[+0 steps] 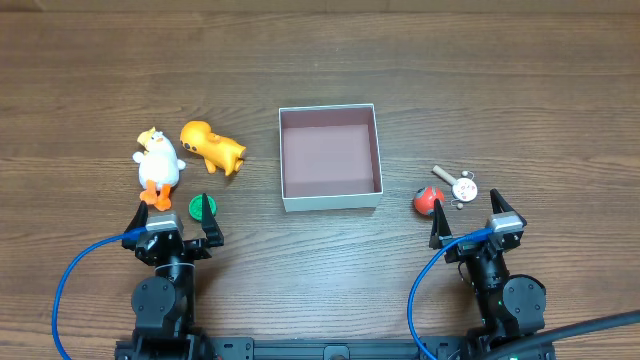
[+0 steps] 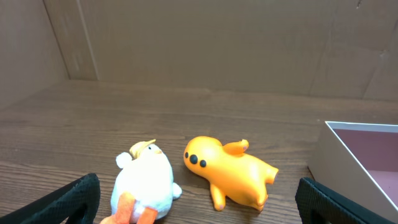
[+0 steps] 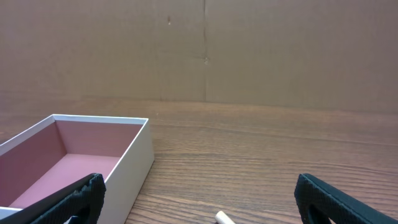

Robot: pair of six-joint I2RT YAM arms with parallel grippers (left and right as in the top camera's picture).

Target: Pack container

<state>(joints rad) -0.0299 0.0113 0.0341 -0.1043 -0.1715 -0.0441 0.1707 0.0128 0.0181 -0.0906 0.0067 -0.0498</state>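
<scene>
The container [image 1: 330,199], a square shallow white box with a maroon inside, sits empty at the table's middle; it also shows in the left wrist view [image 2: 336,155] and the right wrist view [image 3: 134,158]. A white duck toy [image 1: 159,165] [image 2: 144,183] and an orange toy [image 1: 212,146] [image 2: 233,171] lie left of it. A small green toy [image 1: 201,207] lies just ahead of my left gripper [image 1: 172,218], which is open and empty. A red ball toy [image 1: 427,200] and a small wooden rattle [image 1: 458,185] [image 3: 224,218] lie ahead of my right gripper [image 1: 468,218], open and empty.
Both arms rest near the table's front edge, with blue cables looping beside them. A brown cardboard wall [image 3: 205,50] stands at the back of the wooden table [image 1: 500,90].
</scene>
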